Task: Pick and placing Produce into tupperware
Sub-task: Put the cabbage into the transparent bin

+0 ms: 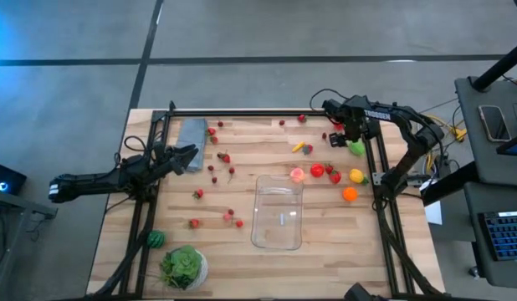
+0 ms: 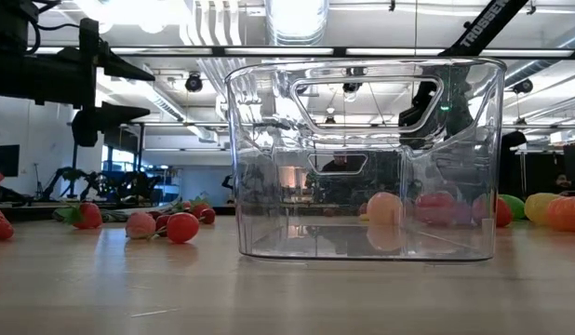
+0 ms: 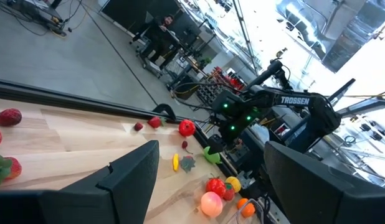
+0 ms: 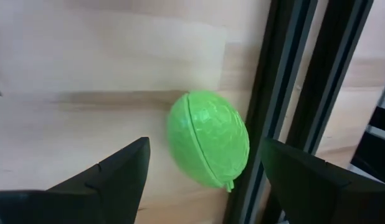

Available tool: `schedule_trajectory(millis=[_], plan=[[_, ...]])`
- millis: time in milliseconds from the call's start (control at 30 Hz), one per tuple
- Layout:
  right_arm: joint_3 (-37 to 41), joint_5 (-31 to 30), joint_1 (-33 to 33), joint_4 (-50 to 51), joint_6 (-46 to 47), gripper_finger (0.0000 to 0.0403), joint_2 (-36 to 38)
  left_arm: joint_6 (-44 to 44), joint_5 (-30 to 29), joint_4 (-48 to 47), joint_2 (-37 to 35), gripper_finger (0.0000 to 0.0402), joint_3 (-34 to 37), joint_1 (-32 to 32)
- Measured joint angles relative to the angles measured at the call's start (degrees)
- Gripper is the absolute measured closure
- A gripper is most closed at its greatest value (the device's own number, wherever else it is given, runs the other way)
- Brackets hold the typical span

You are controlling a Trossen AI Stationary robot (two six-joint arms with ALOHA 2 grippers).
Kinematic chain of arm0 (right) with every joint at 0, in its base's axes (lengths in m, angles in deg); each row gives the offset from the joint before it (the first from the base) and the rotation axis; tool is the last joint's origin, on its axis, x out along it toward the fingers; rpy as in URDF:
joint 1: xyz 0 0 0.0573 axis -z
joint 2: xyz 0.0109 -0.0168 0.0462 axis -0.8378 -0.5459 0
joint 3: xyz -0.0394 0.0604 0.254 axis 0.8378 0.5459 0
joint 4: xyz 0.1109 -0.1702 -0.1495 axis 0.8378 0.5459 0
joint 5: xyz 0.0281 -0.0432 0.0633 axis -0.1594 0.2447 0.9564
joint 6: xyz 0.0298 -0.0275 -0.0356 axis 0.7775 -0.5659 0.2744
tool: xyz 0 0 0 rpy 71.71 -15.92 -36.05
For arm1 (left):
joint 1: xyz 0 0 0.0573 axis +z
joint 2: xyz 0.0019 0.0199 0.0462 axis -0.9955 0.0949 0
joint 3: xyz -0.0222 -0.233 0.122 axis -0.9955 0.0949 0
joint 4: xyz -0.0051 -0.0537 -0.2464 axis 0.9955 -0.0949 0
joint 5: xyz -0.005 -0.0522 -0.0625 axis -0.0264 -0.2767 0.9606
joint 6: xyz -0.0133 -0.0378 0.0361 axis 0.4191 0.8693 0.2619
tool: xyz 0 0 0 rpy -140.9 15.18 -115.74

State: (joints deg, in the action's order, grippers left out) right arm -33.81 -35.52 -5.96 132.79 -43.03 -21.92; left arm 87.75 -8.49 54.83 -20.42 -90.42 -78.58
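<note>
Wood table (image 1: 325, 259) is cluttered, so the right gripper (image 4: 205, 177), jaws wide and holding nothing, should centre over the green lime (image 4: 209, 138) before squeezing.

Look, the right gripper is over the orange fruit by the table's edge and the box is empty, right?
Not quite. The right gripper is over a green fruit, not an orange one; the right wrist view shows it between the open fingers. The rest holds: it lies by the table's edge, and the clear box is empty.

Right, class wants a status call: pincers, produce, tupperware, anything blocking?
Right pincer open, over green piece beside frame rail. Left pincer open, waiting near cloth. Tupperware empty. Rail crowds the grab.
</note>
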Motion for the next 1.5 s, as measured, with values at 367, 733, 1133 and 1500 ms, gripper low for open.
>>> schedule_trajectory(millis=[367,733,1133,1500], plan=[[-0.3,-1.0,-0.7,3.6,-3.1,0.0134,-3.2,0.1,8.0,0.0,0.0,0.0125,0.0,0.0],[0.4,5.1,-0.3,4.3,-3.8,0.0132,-9.2,0.1,8.6,0.0,0.0,0.0125,0.0,0.0],[-1.2,3.2,-0.3,-1.4,-5.7,0.0132,-5.6,0.2,8.8,0.0,0.0,0.0125,0.0,0.0],[-1.1,3.3,-0.3,-3.8,-5.9,0.0159,-6.5,0.2,9.1,0.0,0.0,0.0125,0.0,0.0]])
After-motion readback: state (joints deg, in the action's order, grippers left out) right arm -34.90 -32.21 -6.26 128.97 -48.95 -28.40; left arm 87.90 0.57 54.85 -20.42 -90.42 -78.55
